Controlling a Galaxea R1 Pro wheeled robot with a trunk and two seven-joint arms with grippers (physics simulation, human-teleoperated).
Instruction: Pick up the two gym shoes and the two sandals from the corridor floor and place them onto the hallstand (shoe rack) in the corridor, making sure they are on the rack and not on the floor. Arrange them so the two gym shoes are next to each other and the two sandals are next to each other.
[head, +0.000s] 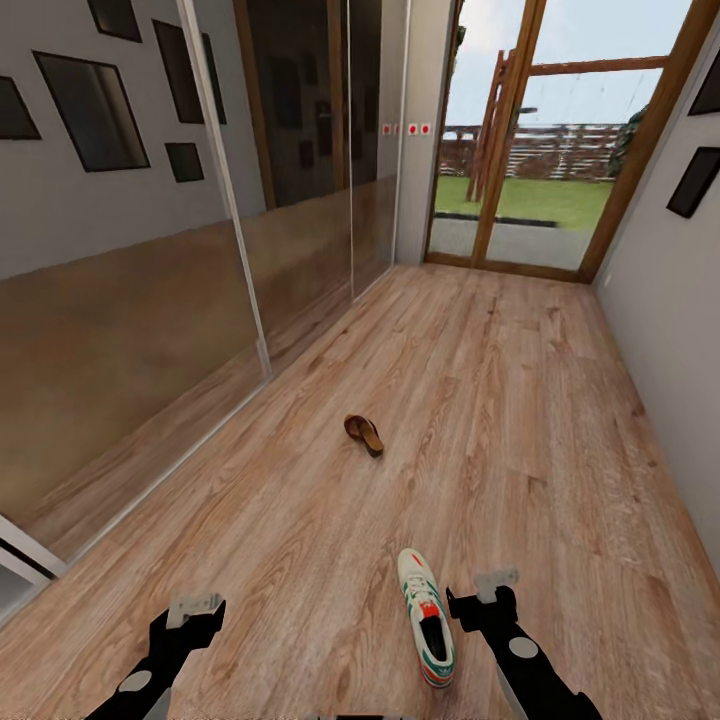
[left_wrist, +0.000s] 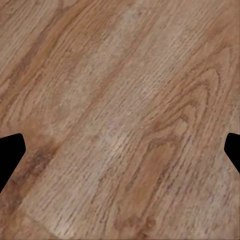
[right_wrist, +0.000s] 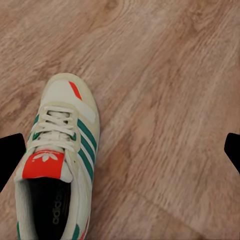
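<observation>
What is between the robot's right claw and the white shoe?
Nothing visible. The gym shoe lies on the corridor floor just beside the right gripper, with only bare wood between them. In the right wrist view the shoe lies uncovered.

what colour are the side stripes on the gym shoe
Green, on the white gym shoe; the right wrist view shows them best.

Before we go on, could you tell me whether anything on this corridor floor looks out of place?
Yes: one gym shoe lies alone on the corridor floor beside the right gripper, and a single sandal lies farther ahead, well apart from it.
</observation>
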